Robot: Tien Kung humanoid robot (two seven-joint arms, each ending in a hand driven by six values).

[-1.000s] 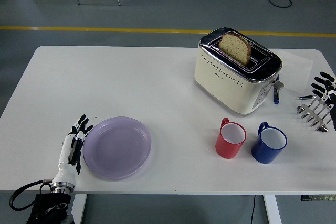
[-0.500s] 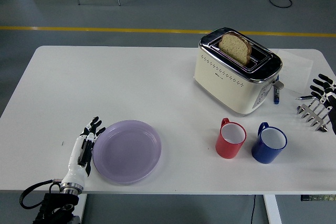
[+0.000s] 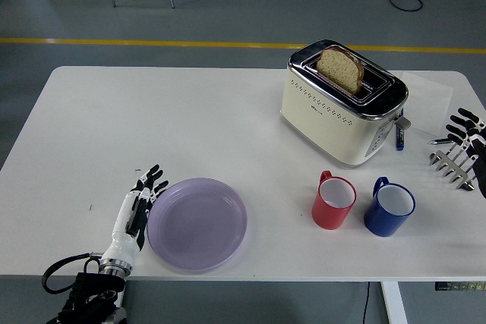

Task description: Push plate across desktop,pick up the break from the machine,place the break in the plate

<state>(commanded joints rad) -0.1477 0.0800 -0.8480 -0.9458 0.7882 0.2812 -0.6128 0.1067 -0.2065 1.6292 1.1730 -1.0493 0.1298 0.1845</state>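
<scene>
Plate (image 3: 197, 223) near front edge; left hand (image 3: 139, 206) flat against rim.

1. My left hand (image 3: 139, 206) has slid toward 3 o'clock along the near part of the table, fingers straight, their edge against the plate's 9 o'clock rim
2. The purple plate (image 3: 197, 223) has travelled with it toward 3 o'clock and a little toward 6 o'clock, and now lies nearer the red mug (image 3: 333, 201)
3. My right hand (image 3: 469, 131) at the 3 o'clock edge has stayed in place
</scene>
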